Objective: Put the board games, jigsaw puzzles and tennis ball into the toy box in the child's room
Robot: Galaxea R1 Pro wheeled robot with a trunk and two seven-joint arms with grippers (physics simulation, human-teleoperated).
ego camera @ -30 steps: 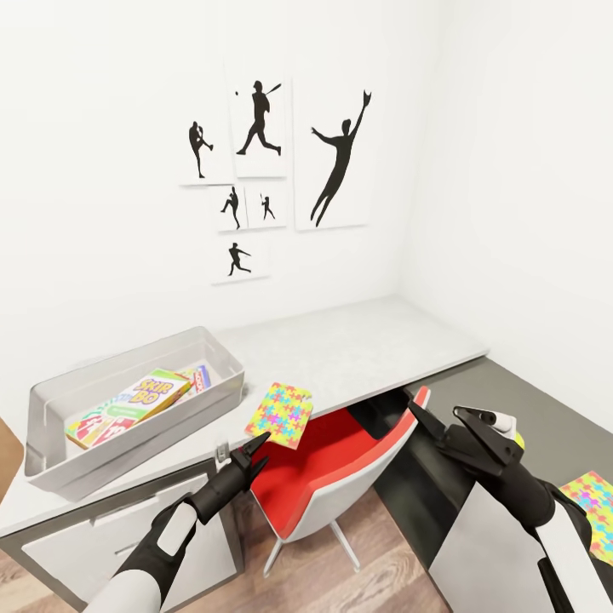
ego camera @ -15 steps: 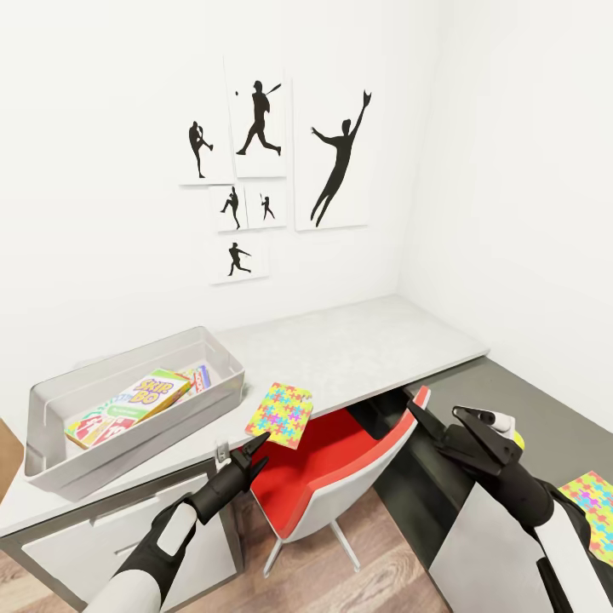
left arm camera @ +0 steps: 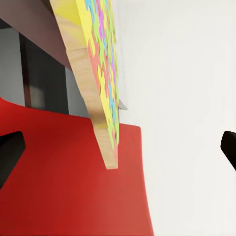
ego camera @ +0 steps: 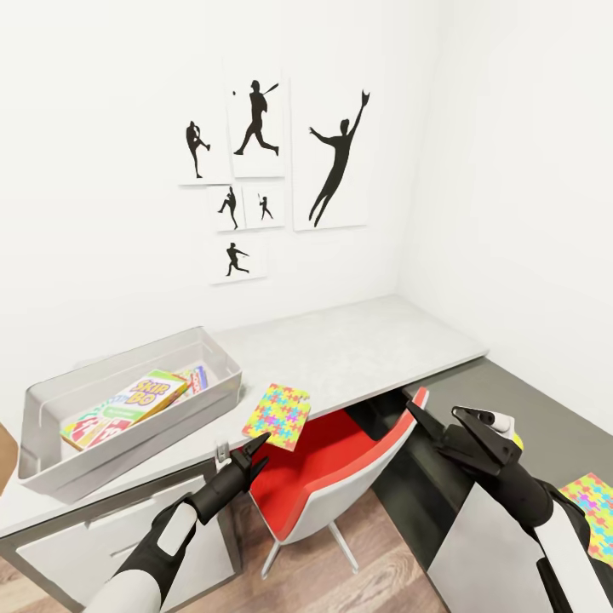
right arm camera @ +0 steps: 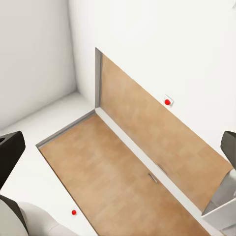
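Head view: grey toy box (ego camera: 51, 407) stands on the white table (ego camera: 358, 349) toward its left end, w/ board games (ego camera: 128, 407) lying inside, "Skip-Bo" box uppermost. A jigsaw puzzle (ego camera: 277, 415) lies at the table's front edge, just right of the toy box, one corner overhanging the edge above a red chair (ego camera: 340, 464) tucked under the table. Left gripper (ego camera: 253, 452) sits just below and in front of that puzzle, jaws parted, nothing gripped. Right gripper (ego camera: 443, 421) is held over the chair's right side, well apart from the puzzle, jaws spread wide & empty; a pale rounded object beside it is too hidden to identify. A second jigsaw puzzle (ego camera: 596, 502) shows at the lower right edge, partly behind the right arm. Silhouette posters (ego camera: 255, 128) of ball players hang on the wall above the table. Left wrist view: the puzzle (left arm camera: 101, 83) seen edge-on between the two dark fingertips (left arm camera: 10, 150), not touching either; red chair seat (left arm camera: 64, 187) behind it. Right wrist view: fingertips (right arm camera: 10, 147) far apart, empty, facing wooden doors & white walls.
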